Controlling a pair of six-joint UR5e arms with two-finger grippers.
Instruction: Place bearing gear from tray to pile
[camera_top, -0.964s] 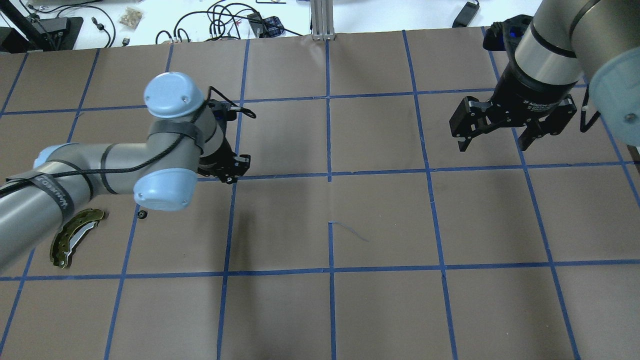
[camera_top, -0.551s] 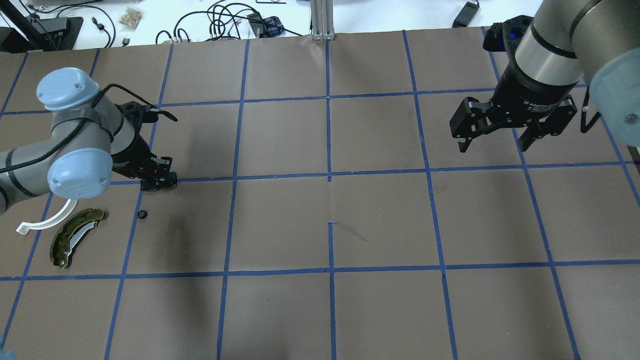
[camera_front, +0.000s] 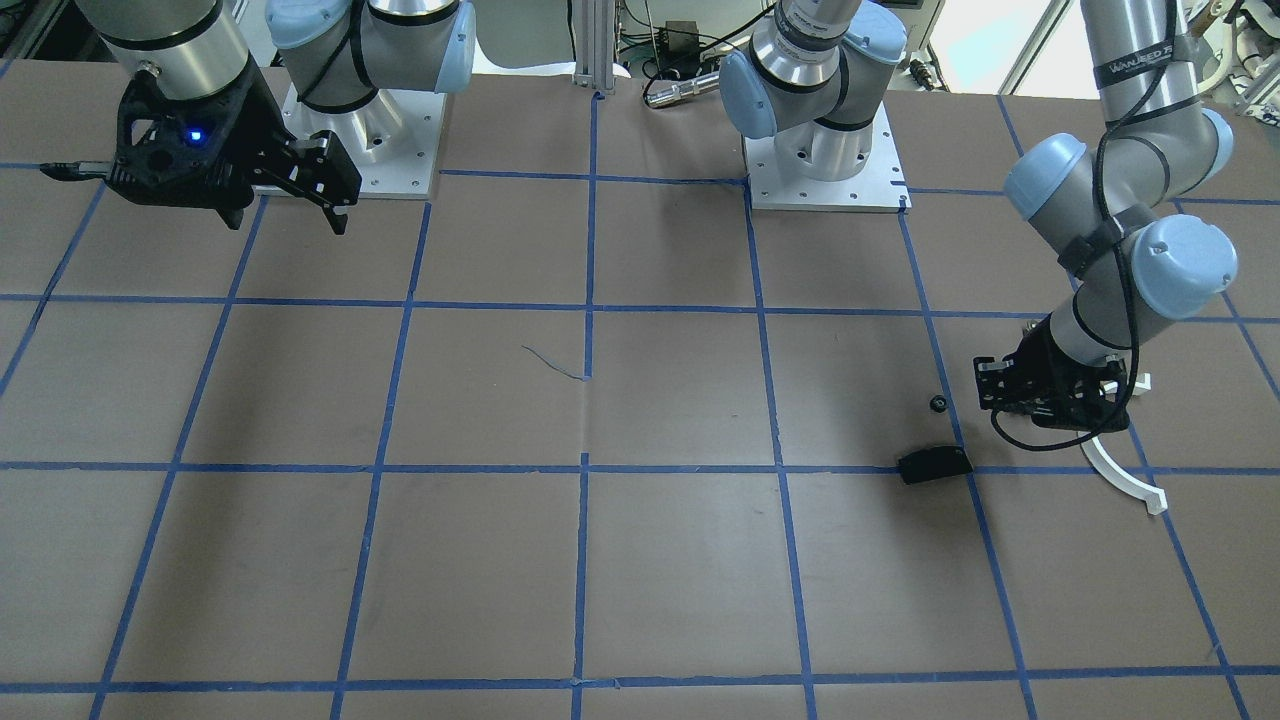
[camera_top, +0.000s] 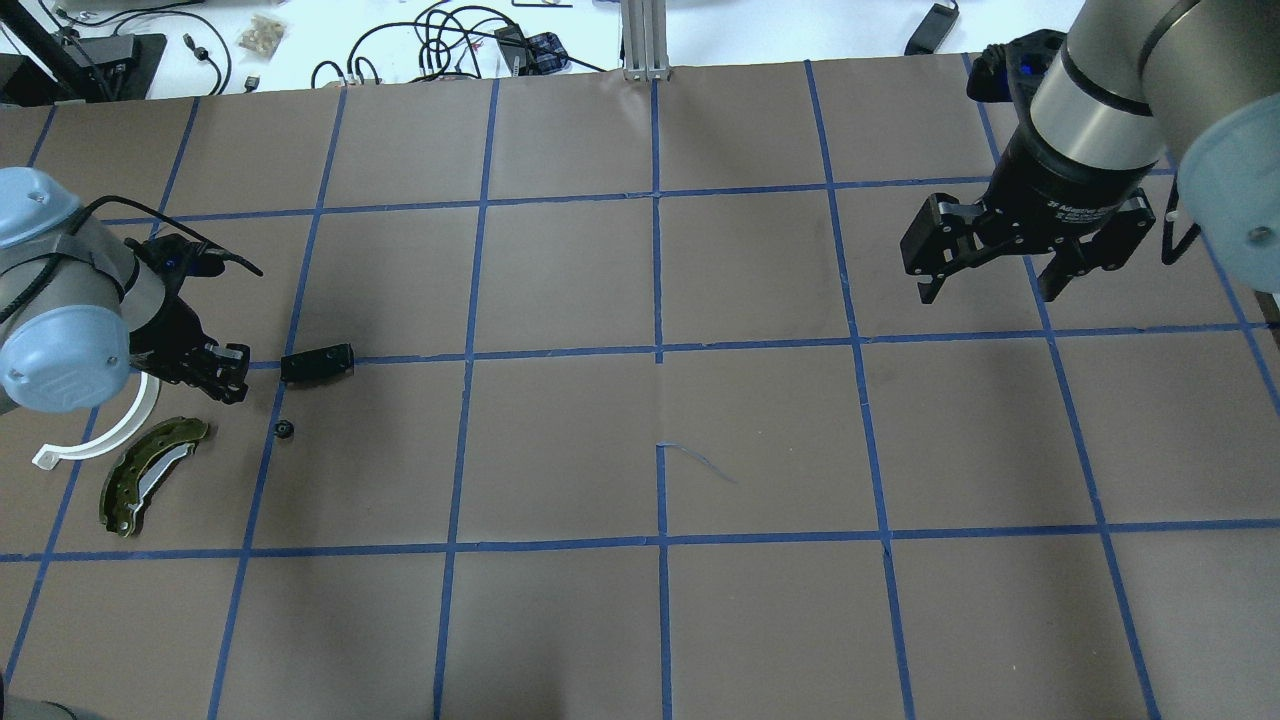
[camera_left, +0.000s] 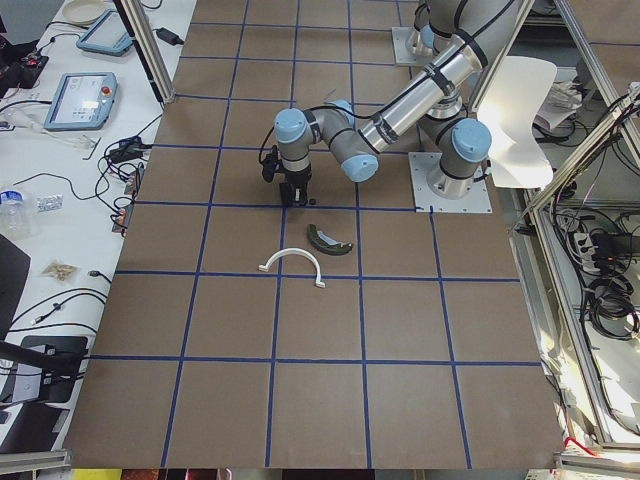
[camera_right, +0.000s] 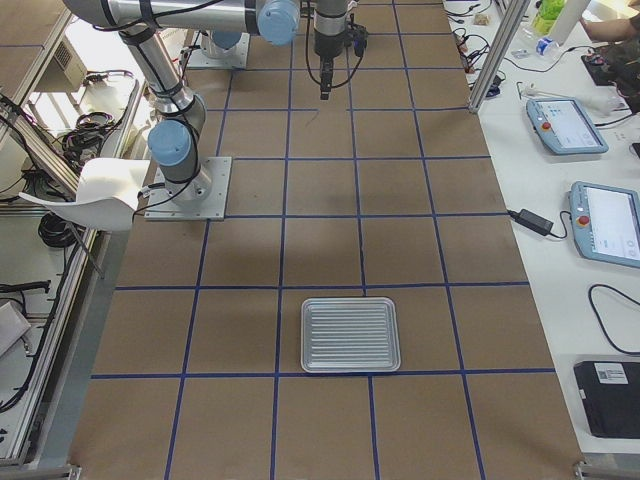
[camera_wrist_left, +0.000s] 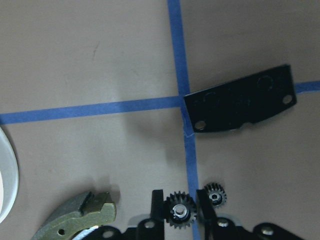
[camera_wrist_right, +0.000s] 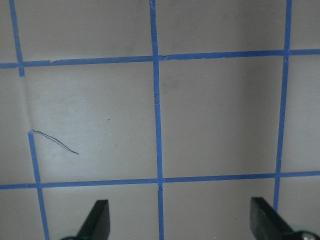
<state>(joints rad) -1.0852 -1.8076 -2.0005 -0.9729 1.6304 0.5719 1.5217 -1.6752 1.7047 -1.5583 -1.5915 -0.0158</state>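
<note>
My left gripper (camera_wrist_left: 180, 216) is shut on a small dark bearing gear (camera_wrist_left: 179, 212), held low over the pile at the table's left end (camera_top: 222, 378). The pile holds an olive brake shoe (camera_top: 150, 475), a white half-ring arc (camera_top: 100, 438) and a flat black pad with holes (camera_top: 317, 362). A second small gear (camera_top: 284, 430) lies on the table beside the pad, and it also shows in the left wrist view (camera_wrist_left: 215, 194). My right gripper (camera_top: 990, 280) is open and empty, high over the far right. The ribbed metal tray (camera_right: 351, 334) shows only in the exterior right view.
The table is brown paper with a blue tape grid (camera_top: 658, 352). Cables and small items lie beyond the far edge (camera_top: 450, 40). The two arm bases (camera_front: 825, 150) stand at the robot's side of the table.
My left arm has swung left from near the table's middle to over the pile. This uncovered the white arc and the black pad. The right arm has not moved.
</note>
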